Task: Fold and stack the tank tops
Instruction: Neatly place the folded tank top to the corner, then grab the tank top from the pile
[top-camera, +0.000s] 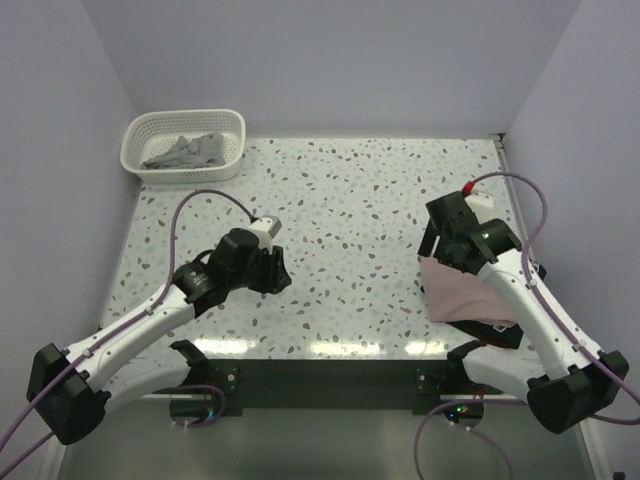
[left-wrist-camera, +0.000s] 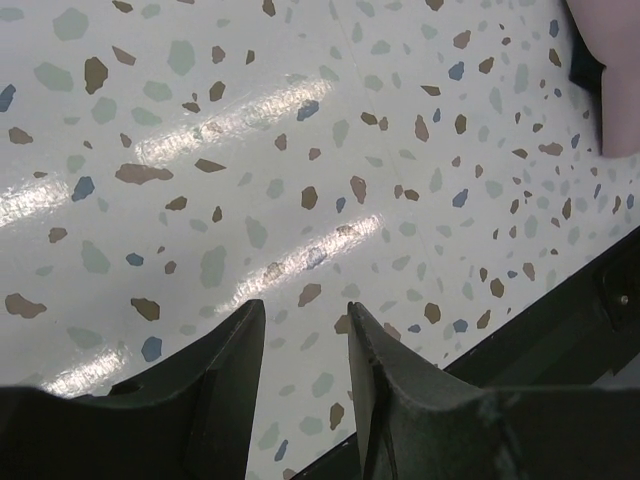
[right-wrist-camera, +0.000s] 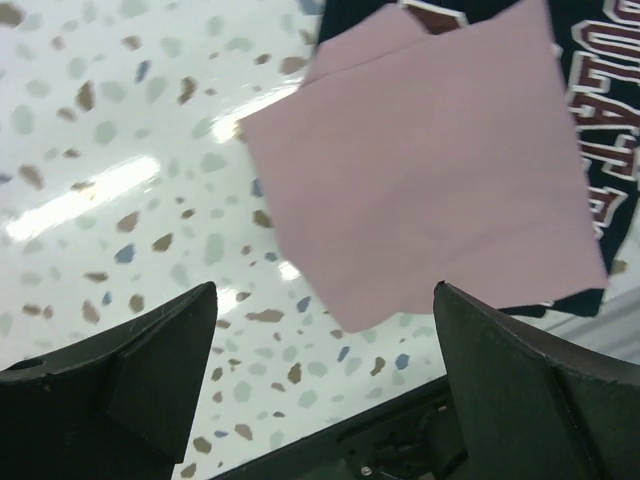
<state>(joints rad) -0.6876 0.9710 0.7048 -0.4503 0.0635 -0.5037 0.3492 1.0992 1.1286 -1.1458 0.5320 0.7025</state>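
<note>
A folded dusty pink tank top (top-camera: 455, 290) lies at the table's right front, on top of a folded navy tank top (top-camera: 500, 332) with white-and-red lettering. Both show in the right wrist view, pink (right-wrist-camera: 430, 170) over navy (right-wrist-camera: 600, 120). A grey tank top (top-camera: 186, 151) lies crumpled in the white basket at the back left. My right gripper (right-wrist-camera: 325, 300) is open and empty, above the pink top. My left gripper (left-wrist-camera: 305, 320) hovers over bare table at the front left, jaws slightly apart and empty. A pink edge (left-wrist-camera: 620, 90) shows in the left wrist view.
The white lattice basket (top-camera: 140, 135) stands in the back left corner. White walls close in the table on the left, back and right. The table's dark front edge (top-camera: 330, 365) runs between the arm bases. Purple cables loop over both arms.
</note>
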